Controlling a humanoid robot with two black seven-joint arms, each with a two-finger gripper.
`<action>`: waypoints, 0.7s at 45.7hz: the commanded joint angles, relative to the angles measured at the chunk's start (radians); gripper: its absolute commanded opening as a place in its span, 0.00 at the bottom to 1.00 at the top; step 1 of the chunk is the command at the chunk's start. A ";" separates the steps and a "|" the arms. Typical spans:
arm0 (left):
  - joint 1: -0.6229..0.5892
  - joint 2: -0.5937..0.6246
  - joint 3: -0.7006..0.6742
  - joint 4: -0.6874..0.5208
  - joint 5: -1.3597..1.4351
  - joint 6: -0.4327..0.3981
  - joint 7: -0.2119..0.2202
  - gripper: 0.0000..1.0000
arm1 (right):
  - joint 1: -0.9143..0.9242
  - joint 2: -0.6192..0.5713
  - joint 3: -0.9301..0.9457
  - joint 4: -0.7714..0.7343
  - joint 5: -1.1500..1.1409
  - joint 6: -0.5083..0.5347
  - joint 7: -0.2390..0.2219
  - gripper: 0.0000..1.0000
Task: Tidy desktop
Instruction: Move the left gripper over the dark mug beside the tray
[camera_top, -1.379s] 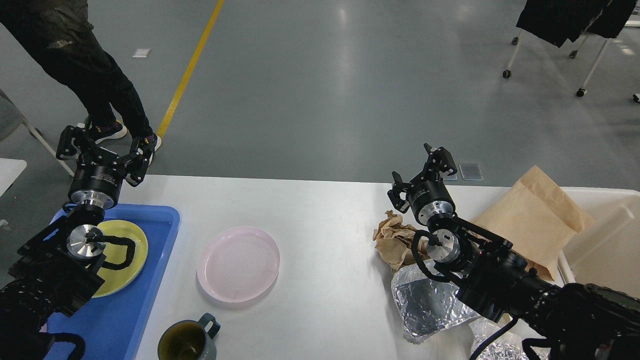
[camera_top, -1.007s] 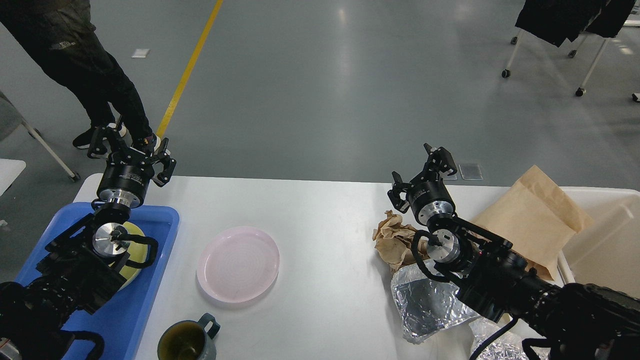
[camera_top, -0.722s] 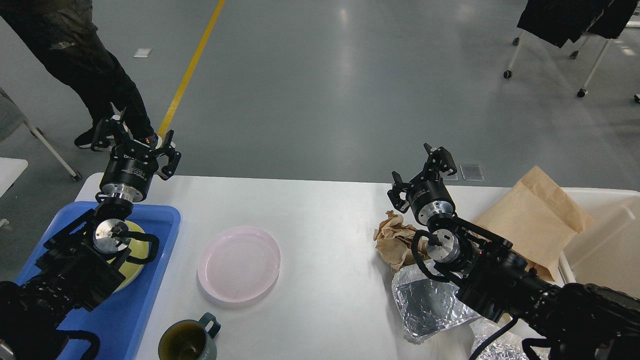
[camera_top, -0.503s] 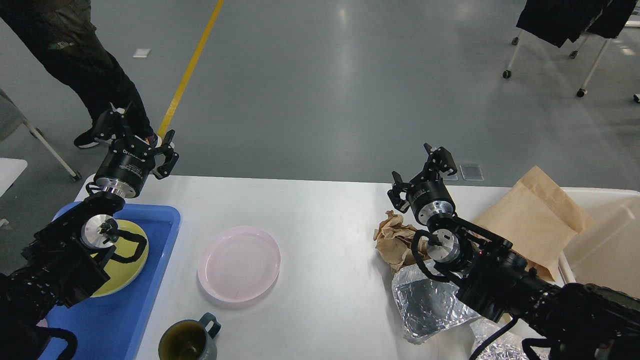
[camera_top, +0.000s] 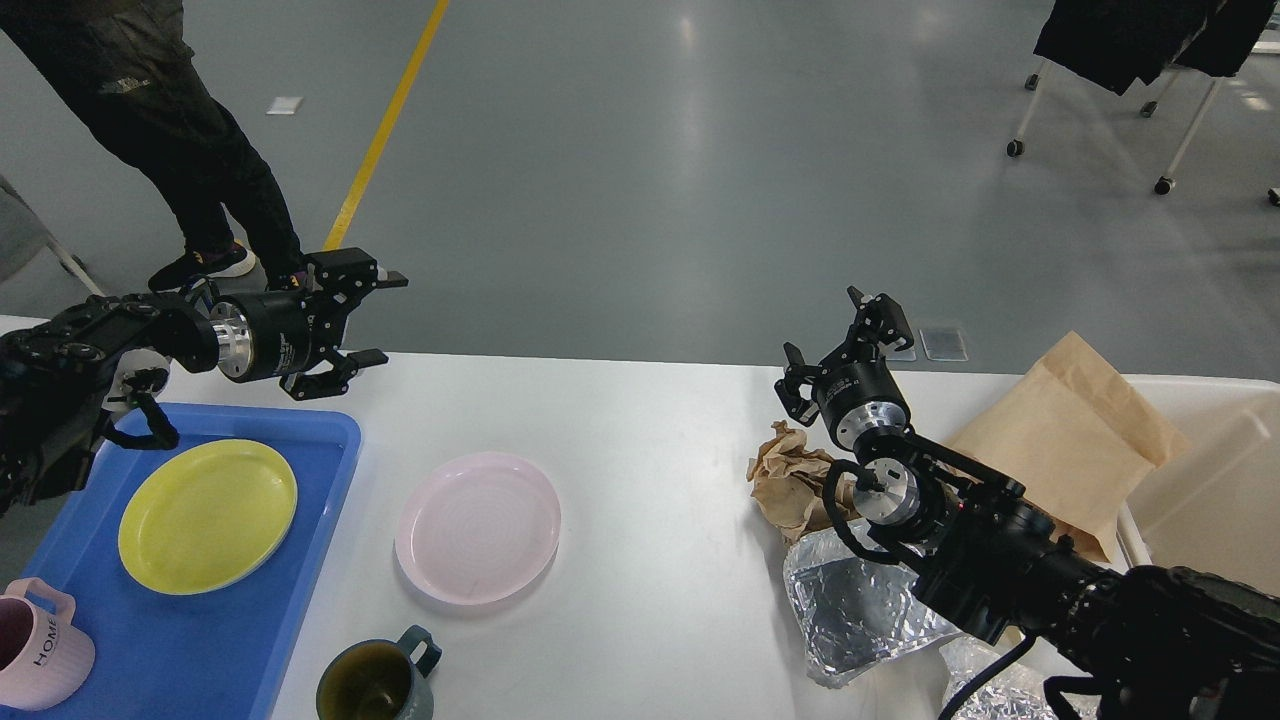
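Observation:
The white desktop (camera_top: 640, 420) spans the view. A pink plate (camera_top: 478, 527) lies on it left of centre, and a dark green mug (camera_top: 378, 680) stands at the front edge. A blue tray (camera_top: 240, 640) at the left holds a yellow plate (camera_top: 207, 515) and a pink mug (camera_top: 35, 655). Crumpled brown paper (camera_top: 785, 480), silver foil (camera_top: 850, 610) and a brown paper bag (camera_top: 1075, 440) lie at the right. My left gripper (camera_top: 382, 318) is open and empty, pointing right above the tray's far corner. My right gripper (camera_top: 850, 340) is open and empty above the crumpled paper.
A cream-white bin (camera_top: 1215, 480) stands at the far right edge of the table. A person in dark trousers (camera_top: 190, 150) stands beyond the table's left end. A rolling rack (camera_top: 1130, 60) stands at the back right.

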 joint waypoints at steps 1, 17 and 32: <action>-0.108 -0.003 0.210 -0.001 0.039 -0.139 0.127 0.97 | 0.000 0.000 0.000 0.000 0.000 0.000 0.000 1.00; -0.274 -0.013 0.534 -0.053 0.177 -0.139 0.182 0.97 | 0.000 0.000 0.000 0.000 0.000 0.000 0.000 1.00; -0.499 -0.072 0.787 -0.387 0.179 -0.139 0.181 0.97 | 0.000 0.000 0.000 0.000 0.000 0.000 0.000 1.00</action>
